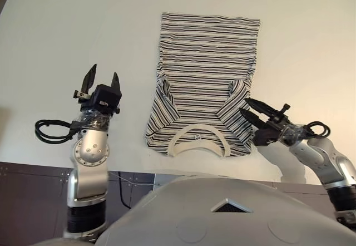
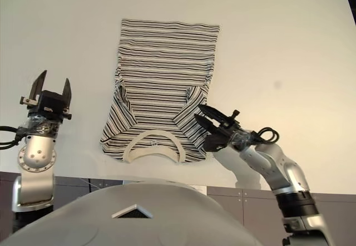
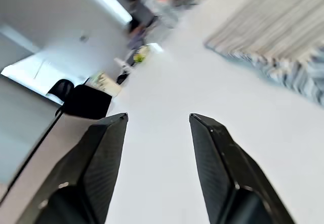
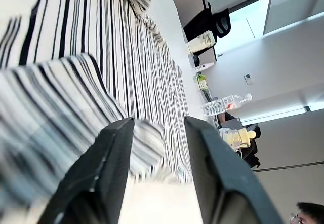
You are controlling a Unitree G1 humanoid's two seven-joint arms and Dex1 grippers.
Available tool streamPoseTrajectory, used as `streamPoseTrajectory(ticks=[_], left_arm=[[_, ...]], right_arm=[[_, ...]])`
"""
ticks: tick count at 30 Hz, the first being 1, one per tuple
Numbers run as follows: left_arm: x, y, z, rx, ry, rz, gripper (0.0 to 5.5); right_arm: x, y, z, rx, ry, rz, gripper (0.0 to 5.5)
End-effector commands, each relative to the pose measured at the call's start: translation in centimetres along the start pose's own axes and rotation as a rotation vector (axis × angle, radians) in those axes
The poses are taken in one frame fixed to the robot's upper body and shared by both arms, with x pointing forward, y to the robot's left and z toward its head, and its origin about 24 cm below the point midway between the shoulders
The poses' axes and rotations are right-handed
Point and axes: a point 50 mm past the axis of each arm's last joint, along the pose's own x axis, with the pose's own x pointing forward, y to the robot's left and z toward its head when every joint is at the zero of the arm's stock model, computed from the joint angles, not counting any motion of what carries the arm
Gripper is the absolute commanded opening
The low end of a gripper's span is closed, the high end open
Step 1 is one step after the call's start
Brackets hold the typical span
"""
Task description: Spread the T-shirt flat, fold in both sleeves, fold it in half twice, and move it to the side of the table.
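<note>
Left pincer (image 1: pixel 104 70) gapes above table (image 1: pixel 55 34); right pincer (image 1: pixel 243 105) gapes at T-shirt (image 1: pixel 206 62) edge, contact unclear.

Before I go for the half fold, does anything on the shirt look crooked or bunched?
Mostly tidy. The T-shirt lies flat with both sleeves folded in, but its outline flares wider at the collar end, and small puckers sit where each sleeve flap ends.

The left arm extended forward, the left gripper (image 1: pixel 103 77) with fingers spread apart; the right arm bent inward, the right gripper (image 1: pixel 246 107) angled leftward, fingers parted.
</note>
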Motion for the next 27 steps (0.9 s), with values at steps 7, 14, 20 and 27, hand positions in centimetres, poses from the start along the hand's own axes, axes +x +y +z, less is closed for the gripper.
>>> streamPoseTrajectory(ticks=[7,14,20,27], left_arm=[[-4.2,-2.4,-1.3,0.455,-0.366,-0.91,3.57],[-3.8,-3.2,-2.5,0.509,-0.375,-0.957,3.75],[-3.4,-3.8,-2.7,0.521,-0.424,-0.977,3.75],[-3.2,-4.6,-2.6,0.531,-0.497,-1.024,2.51]], right_arm=[[-3.8,-0.8,0.6,0.013,-0.131,0.46,3.03],[-2.4,-0.7,1.4,0.005,-0.156,0.536,3.03],[-1.8,-0.2,1.5,0.002,-0.169,0.577,3.03],[-1.2,0.6,1.1,0.011,-0.154,0.582,2.73]])
